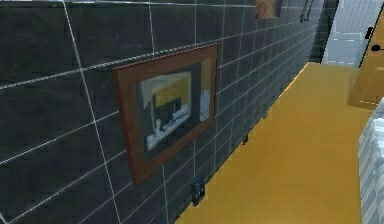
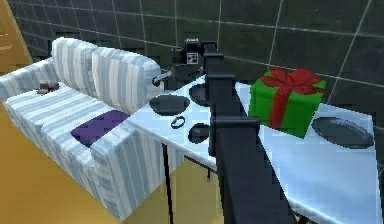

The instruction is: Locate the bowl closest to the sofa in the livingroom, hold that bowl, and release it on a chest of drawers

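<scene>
In the arm side view a striped blue and white sofa stands at the left, with a pale table against its end. A dark round bowl-like thing lies on the table corner nearest the sofa. A second dark round thing is partly hidden by the arm, and a smaller one lies nearer. The dark arm rises over the table. My gripper is above that corner, with the tiled wall behind it. I cannot tell whether it holds anything.
A green gift box with a red bow and a dark plate sit on the table. A purple cushion lies on the sofa. Ahead, a dark tiled wall carries a framed picture, and orange floor runs to a white door.
</scene>
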